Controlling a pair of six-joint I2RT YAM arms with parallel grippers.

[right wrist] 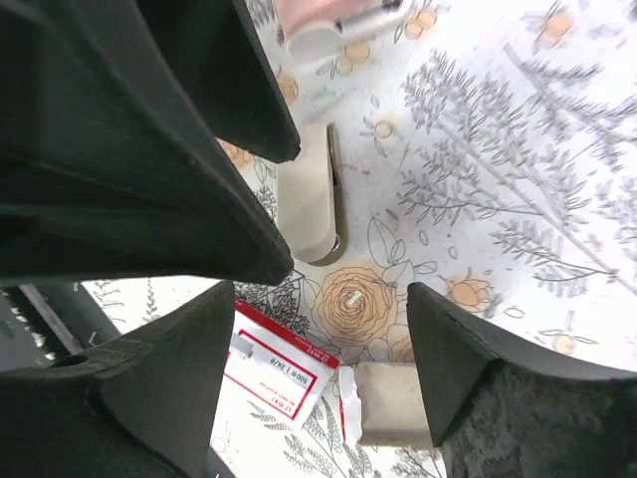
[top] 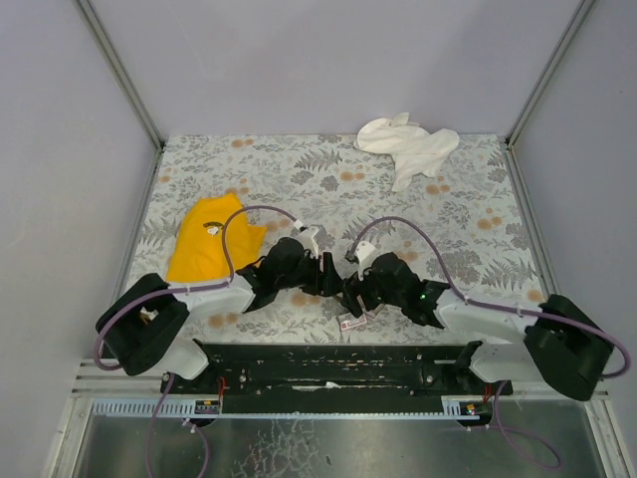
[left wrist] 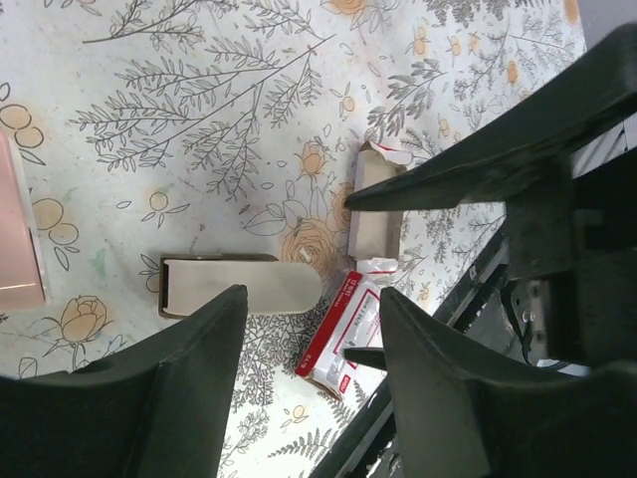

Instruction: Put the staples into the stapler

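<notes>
Table [top: 478,259]: covered with a floral-print sheet; both arms reach in from the near edge and meet over its near middle.

Orange cloth [top: 207,244]: lies crumpled on the left of the table, just far of the left arm.

Left gripper [left wrist: 311,309]: jaws apart with nothing between them. It hangs over the table, and the small items lie in view past its fingertips [left wrist: 199,339].

Stapler [right wrist: 338,20]: small and pink, with a silvery metal part at one end. It lies on the table apart from both grippers and is cut off by the frame edge in both wrist views.

Pale beige block [left wrist: 239,286]: lies flat on the table between the stapler and the staple box, touching neither.

Staple box [left wrist: 343,334]: mostly white sleeve with bright red print facing up. It lies flat close to the near edge of the table, near the middle, and is not held.

Sliding tray [left wrist: 376,209]: grey-brown, out of the sleeve and lying just beside it, with torn white paper at its ends. Whether the tray touches the sleeve cannot be told, nor whether it holds any strips.

Right gripper [right wrist: 320,299]: jaws wide apart with nothing between them. It hangs over the printed flower between the block and the tray, and the left arm's black finger crosses the view close by.

White cloth [top: 410,147]: bunched at the far right of the table, well apart from everything else.
</notes>
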